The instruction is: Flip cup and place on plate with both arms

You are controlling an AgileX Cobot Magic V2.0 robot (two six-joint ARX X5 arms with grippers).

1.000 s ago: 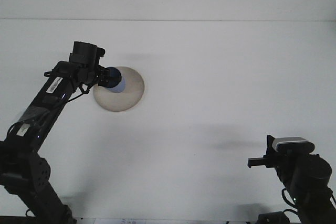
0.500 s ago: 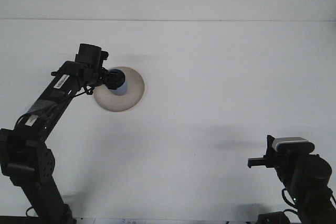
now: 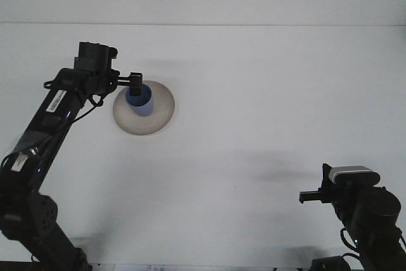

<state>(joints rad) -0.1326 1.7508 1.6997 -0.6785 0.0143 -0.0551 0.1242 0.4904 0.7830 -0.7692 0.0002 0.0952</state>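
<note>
Our right gripper (image 3: 307,197) waits far from the plate (image 3: 158,115); it is closed and empty.
Farther off, our left gripper (image 3: 136,82) sits over the blue cup (image 3: 139,101), which stands on the plate. It has let go. Next we should lift away gently.

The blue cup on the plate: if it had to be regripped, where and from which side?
By its upper rim, from above or from the robot's left, where the left gripper is now. The blue cup looks upright on the plate, so its rim is exposed; the plate's raised edge crowds a low side approach.
</note>
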